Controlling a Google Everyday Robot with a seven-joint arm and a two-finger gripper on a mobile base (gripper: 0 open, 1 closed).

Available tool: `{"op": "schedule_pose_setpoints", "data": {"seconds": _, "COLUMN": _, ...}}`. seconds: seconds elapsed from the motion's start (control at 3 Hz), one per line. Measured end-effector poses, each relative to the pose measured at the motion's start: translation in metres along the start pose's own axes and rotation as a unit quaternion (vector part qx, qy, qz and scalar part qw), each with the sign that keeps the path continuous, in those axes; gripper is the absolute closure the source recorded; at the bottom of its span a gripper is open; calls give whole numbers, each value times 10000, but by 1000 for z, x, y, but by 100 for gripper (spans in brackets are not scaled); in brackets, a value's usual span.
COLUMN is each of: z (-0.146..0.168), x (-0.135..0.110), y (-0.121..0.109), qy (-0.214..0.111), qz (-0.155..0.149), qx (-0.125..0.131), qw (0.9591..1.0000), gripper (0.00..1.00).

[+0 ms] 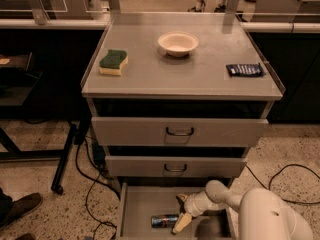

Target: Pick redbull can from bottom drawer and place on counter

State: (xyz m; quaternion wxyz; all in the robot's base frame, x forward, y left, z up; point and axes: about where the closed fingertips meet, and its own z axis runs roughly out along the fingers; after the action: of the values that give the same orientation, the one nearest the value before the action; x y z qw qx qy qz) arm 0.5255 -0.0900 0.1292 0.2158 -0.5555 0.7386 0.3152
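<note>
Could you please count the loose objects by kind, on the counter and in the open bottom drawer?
sponge: 1
bowl: 1
dark blue packet: 1
redbull can: 1
Total: 4
The first three lie on the counter; the hand is in the bottom drawer, open beside the redbull can.

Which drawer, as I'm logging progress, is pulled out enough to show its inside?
The bottom drawer, lowest of three: its tray is exposed, with the can lying inside and the gripper beside it. The top drawer and middle drawer show only fronts.
</note>
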Motion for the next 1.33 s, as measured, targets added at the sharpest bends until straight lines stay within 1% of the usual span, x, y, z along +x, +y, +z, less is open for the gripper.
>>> {"op": "schedule_pose_setpoints", "data": {"seconds": 0.67, "z": 25, "x": 2, "y": 14, "qy": -24, "qz": -111, "qx": 25, "qw": 9999, "gripper": 0}}
{"op": "schedule_pose_setpoints", "data": {"seconds": 1.0, "z": 36, "x": 10, "y": 17, "qy": -36, "qz": -58, "qx": -31, "qw": 10000, "gripper": 0}}
{"op": "schedule_pose_setpoints", "data": {"seconds": 1.33, "z": 37, "x": 11, "y": 17, "qy": -38, "qz": -50, "qx": -31, "qw": 10000, "gripper": 17}}
